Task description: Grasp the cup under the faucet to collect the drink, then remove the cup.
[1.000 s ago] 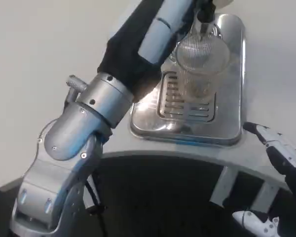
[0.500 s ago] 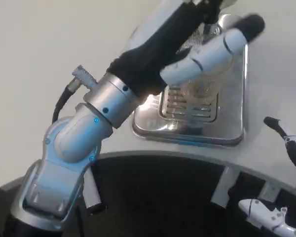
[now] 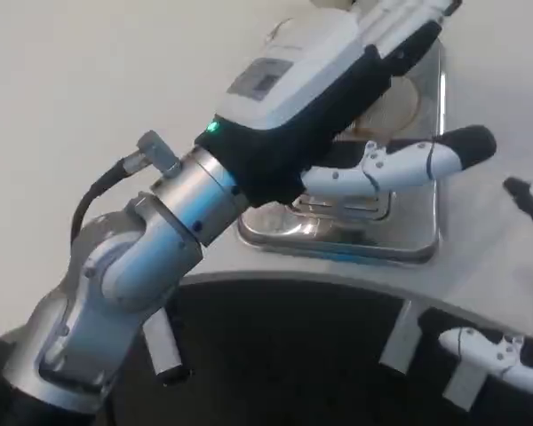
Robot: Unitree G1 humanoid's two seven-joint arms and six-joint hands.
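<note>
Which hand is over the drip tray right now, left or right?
The left hand: it reaches across the steel drip tray, white back up. The right hand sits off the tray at the picture's right edge, by the table's rim.

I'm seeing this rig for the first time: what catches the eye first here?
The big silver left forearm sweeps from lower left to the top, its left hand spread over the shiny metal drip tray at the near edge of the white table. Part of the right hand peeks in at the right edge.
</note>
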